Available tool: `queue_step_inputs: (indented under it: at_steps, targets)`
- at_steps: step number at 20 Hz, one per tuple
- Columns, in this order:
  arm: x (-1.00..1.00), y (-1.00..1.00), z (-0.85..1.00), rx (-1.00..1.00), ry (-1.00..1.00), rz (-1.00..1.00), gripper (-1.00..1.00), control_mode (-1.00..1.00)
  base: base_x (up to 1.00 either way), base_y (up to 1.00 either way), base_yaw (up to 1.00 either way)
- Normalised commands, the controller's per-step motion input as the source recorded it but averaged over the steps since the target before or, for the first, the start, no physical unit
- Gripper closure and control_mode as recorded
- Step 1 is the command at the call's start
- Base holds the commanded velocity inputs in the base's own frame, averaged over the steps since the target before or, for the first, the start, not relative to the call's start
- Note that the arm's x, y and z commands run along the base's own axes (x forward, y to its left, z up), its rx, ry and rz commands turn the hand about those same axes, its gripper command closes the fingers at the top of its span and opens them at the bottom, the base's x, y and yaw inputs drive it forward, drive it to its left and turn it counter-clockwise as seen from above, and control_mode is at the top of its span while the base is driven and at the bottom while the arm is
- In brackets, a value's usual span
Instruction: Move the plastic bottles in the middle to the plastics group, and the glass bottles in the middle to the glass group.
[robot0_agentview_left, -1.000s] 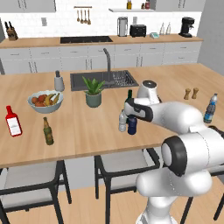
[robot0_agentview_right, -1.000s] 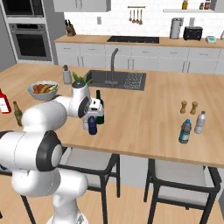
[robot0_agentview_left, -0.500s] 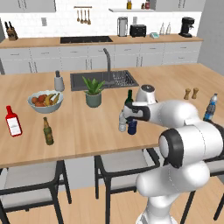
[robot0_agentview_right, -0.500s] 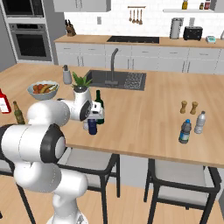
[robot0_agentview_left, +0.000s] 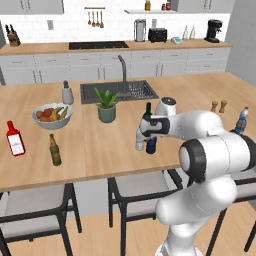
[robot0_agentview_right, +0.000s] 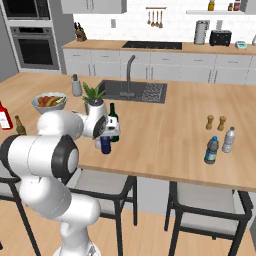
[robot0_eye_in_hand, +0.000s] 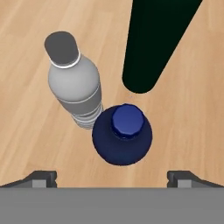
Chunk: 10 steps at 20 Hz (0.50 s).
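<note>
Hand view looks straight down on the dark blue bottle (robot0_eye_in_hand: 122, 135), centred between the wide-open gripper (robot0_eye_in_hand: 112, 177), holding nothing. My guess is it's lined up to grab that one first. The grey bottle (robot0_eye_in_hand: 74, 83) is close beside it and the green bottle (robot0_eye_in_hand: 153, 43) stands just behind, mid-counter (robot0_agentview_left: 100, 150), so it's a tight squeeze.

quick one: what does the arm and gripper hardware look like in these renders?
Glossy white rounded arm links with dark grey bands at the joints. Gripper: two small dark grey, blocky finger tips. No cables or markings visible.
</note>
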Motion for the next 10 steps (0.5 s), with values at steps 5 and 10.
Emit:
queue_step_inputs:
  at_steps: [5,10]
  targets:
    - [0.02,0.0,-0.04,-0.01,0.05,0.03,-1.0,-1.0,0.0,0.0,0.0]
    - [0.06,0.0,-0.14,0.0,0.0,0.02,-1.0,-1.0,0.0,0.0,0.0]
